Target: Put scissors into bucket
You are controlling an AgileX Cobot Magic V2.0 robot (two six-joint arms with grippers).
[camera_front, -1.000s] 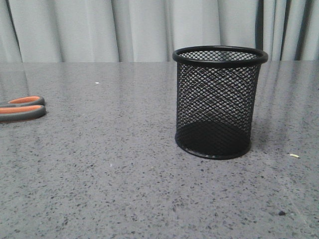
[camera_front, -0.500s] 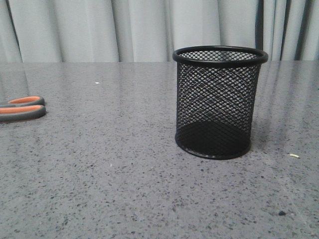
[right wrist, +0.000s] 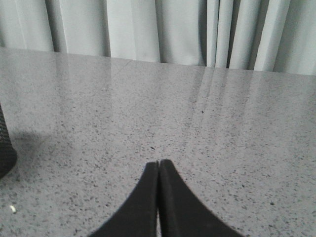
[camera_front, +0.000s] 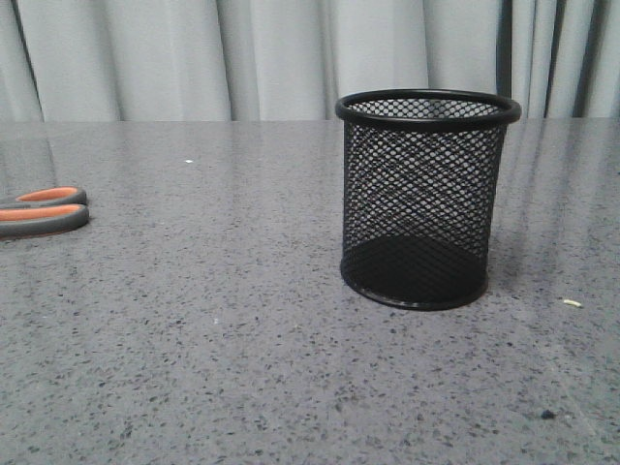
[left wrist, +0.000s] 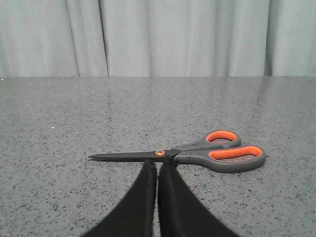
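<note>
The scissors (left wrist: 197, 153) lie flat and closed on the grey table, with dark blades, an orange pivot dot and grey handles lined in orange. In the front view only their handles (camera_front: 44, 211) show, at the far left edge. My left gripper (left wrist: 157, 164) is shut and empty, its tips just short of the pivot. The bucket (camera_front: 426, 199), a black wire-mesh cup, stands upright right of centre. Its edge shows in the right wrist view (right wrist: 5, 148). My right gripper (right wrist: 158, 162) is shut and empty above bare table, right of the bucket.
The speckled grey table (camera_front: 194, 329) runs back to grey curtains (camera_front: 271, 58). A small pale scrap (camera_front: 573, 303) and a dark speck (camera_front: 548, 415) lie right of the bucket.
</note>
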